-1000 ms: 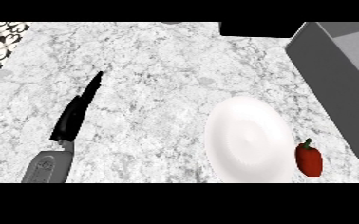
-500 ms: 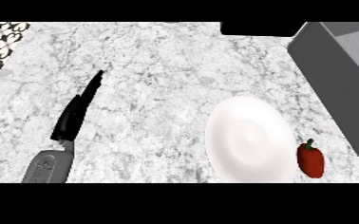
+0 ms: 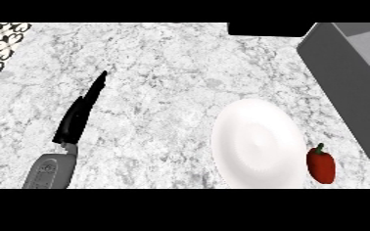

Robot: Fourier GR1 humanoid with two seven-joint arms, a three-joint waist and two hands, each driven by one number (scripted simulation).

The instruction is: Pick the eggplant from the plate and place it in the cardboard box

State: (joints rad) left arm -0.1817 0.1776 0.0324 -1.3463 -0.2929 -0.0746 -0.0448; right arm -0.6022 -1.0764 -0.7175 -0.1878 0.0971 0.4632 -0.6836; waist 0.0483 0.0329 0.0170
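- Left hand (image 3: 78,115) shows at the head view's lower left, black, with its fingers (image 3: 96,85) straight and stretched out, pointing up and slightly rightward across the counter (image 3: 159,78); it has hold of nothing.
- Grey forearm (image 3: 49,171) behind it comes in from the lower edge and leans the same way, so arm and hand form one slanted line.
- Seen edge-on, the hand looks thin, tapering to a point at the fingertips; whether it touches the marble top or floats above it cannot be told.
- Right hand does not show anywhere in the view.
- White plate (image 3: 258,144) lies at the lower right on the counter, well apart from the left hand; nothing rests on it.
- Just beside the plate's right rim lies a small dark red vegetable (image 3: 321,164) with a short dark stem at its top; it is on the counter, off the plate. It looks more like a red pepper than an eggplant.
- Grey box (image 3: 339,73) stands along the right edge, its wall running from the upper right down past the plate; only part of it shows, and its inside can barely be seen.
- Black rectangular block (image 3: 266,28) sits at the counter's far edge, just left of the box's upper corner.
- Patterned black-and-white patch (image 3: 11,36) shows at the upper left corner.
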